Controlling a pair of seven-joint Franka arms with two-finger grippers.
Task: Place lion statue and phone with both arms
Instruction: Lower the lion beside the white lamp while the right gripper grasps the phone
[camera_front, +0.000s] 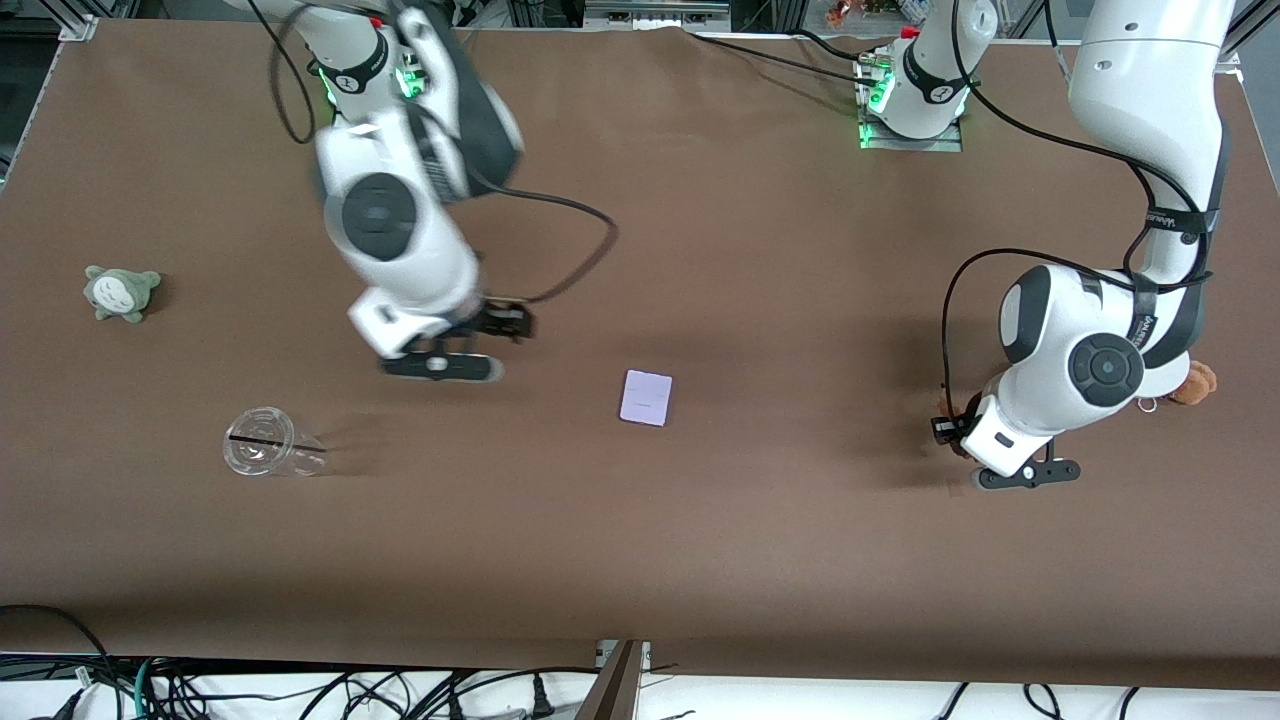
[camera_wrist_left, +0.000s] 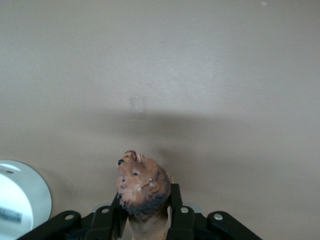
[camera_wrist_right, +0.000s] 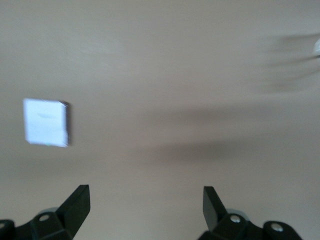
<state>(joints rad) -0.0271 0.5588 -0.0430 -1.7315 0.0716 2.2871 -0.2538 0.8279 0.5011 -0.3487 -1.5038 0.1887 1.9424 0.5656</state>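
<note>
My left gripper is shut on the lion statue, whose reddish-brown head with its dark mane sticks out between the black fingers. In the front view this gripper hangs low over the table at the left arm's end, and the arm hides most of the statue. The phone, flat and pale lavender, lies on the brown table near its middle. It also shows in the right wrist view as a pale rectangle. My right gripper is open and empty, over bare table toward the right arm's end from the phone.
A clear plastic cup lies on its side toward the right arm's end. A grey plush toy sits near that end's table edge. A brown plush toy sits beside the left arm. A white round object lies near my left gripper.
</note>
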